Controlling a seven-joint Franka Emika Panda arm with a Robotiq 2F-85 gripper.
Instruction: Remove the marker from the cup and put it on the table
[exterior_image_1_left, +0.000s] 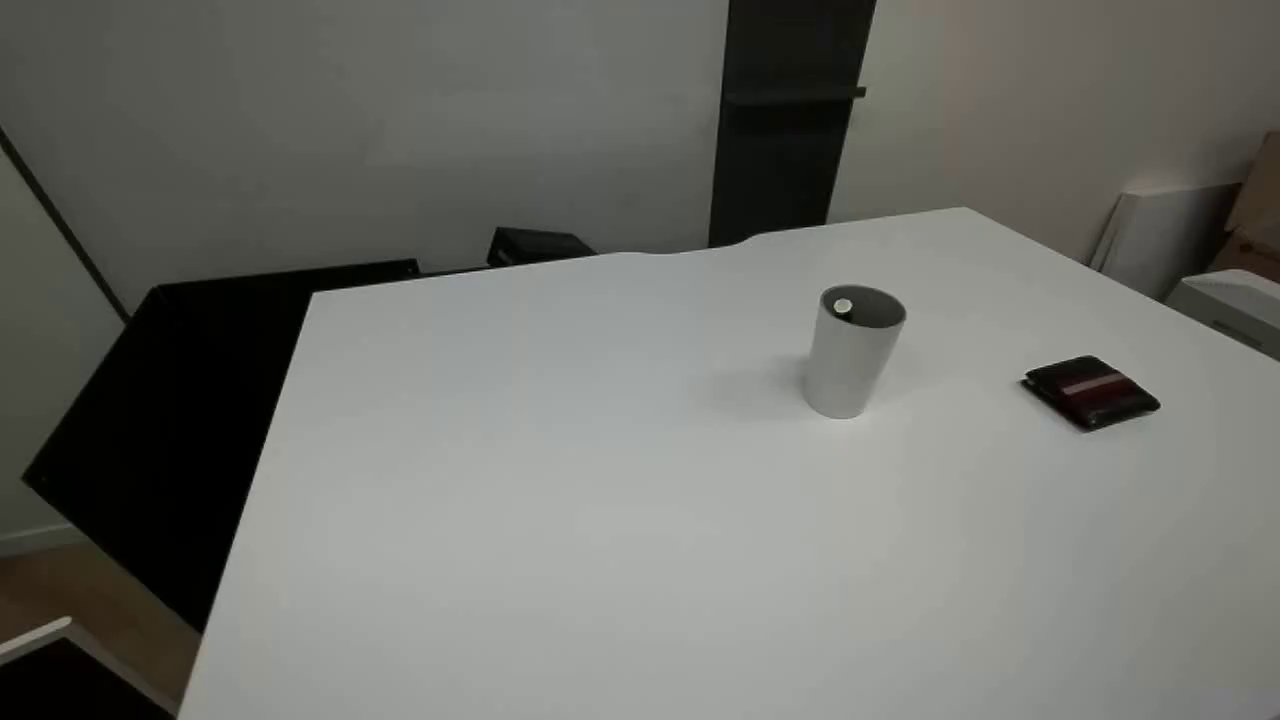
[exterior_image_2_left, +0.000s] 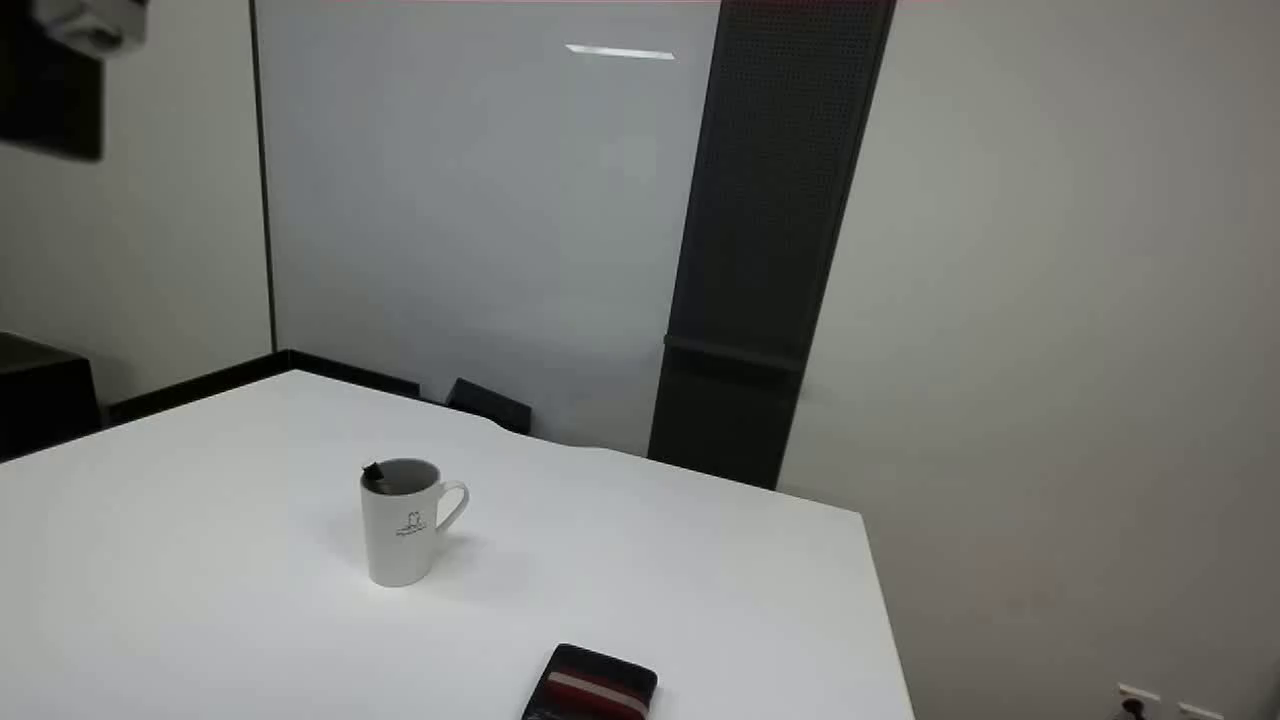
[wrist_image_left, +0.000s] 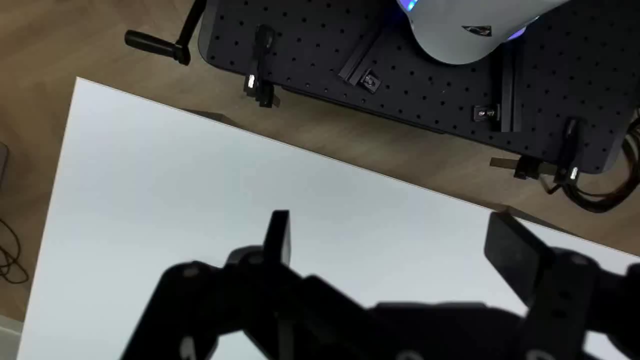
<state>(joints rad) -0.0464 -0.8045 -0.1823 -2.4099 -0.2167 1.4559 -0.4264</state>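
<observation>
The white cup (exterior_image_1_left: 848, 365) stands upright on the white table (exterior_image_1_left: 500, 480) in an exterior view. In an exterior view the cup (exterior_image_2_left: 398, 535) also shows a handle and a small dark print. The marker (exterior_image_1_left: 843, 307) leans inside the cup, with its pale end near the rim. Its dark upper part (exterior_image_2_left: 374, 475) pokes just above the rim; the rest is hidden in the cup. My gripper (wrist_image_left: 387, 237) is open and empty in the wrist view, high over a part of the table near the robot base. Cup and marker are out of the wrist view.
A dark wallet with a red stripe (exterior_image_1_left: 1092, 392) lies on the table near the cup; it also shows in an exterior view (exterior_image_2_left: 592, 688). A blurred part of the arm (exterior_image_2_left: 50, 85) shows at the upper left. The perforated base plate (wrist_image_left: 310, 55) stands a small gap away from the table edge.
</observation>
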